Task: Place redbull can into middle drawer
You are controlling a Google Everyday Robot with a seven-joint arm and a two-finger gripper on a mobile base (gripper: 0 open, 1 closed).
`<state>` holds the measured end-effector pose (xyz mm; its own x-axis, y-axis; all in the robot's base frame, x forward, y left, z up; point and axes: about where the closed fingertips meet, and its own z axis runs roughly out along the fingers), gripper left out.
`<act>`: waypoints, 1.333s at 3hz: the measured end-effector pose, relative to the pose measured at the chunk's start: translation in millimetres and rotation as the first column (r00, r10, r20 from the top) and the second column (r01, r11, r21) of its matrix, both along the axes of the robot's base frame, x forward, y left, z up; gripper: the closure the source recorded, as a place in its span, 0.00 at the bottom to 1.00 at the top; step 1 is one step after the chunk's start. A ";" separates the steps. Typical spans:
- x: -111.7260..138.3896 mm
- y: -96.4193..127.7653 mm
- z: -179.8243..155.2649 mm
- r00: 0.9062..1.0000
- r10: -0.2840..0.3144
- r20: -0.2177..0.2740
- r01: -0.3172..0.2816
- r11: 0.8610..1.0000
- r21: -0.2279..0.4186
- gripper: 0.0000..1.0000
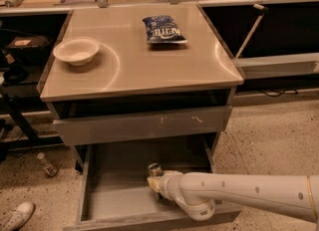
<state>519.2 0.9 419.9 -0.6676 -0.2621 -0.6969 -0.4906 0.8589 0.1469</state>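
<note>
The redbull can is held inside the open middle drawer, right of centre and nearer the front than the back; you can see only its shiny top and a short stretch of its body. The gripper is in the drawer too, closed around the can and covering its lower part. The gripper has hold of the can. The pale arm reaches in from your right, crossing over the drawer's front right corner, with its rounded wrist joint resting low over the front panel. The drawer is pulled well out from under the cabinet, and just above it sits a closed grey drawer front with a few pale scratch marks right of its middle. On the cabinet top you have a white bowl towards the left edge and a blue chip bag lying flat near the back, the two well apart. On the speckled floor left of the cabinet lies a small bottle, and a white shoe shows at the bottom left corner.
</note>
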 end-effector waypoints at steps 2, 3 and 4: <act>-7.7 7.4 -9.7 0.983 0.132 -0.128 -0.140 0.988 -0.061 1.00; -8.8 15.8 -15.9 0.961 0.203 -0.186 -0.223 0.971 -0.091 1.00; -11.2 28.2 -28.0 0.939 0.253 -0.233 -0.283 0.953 -0.105 1.00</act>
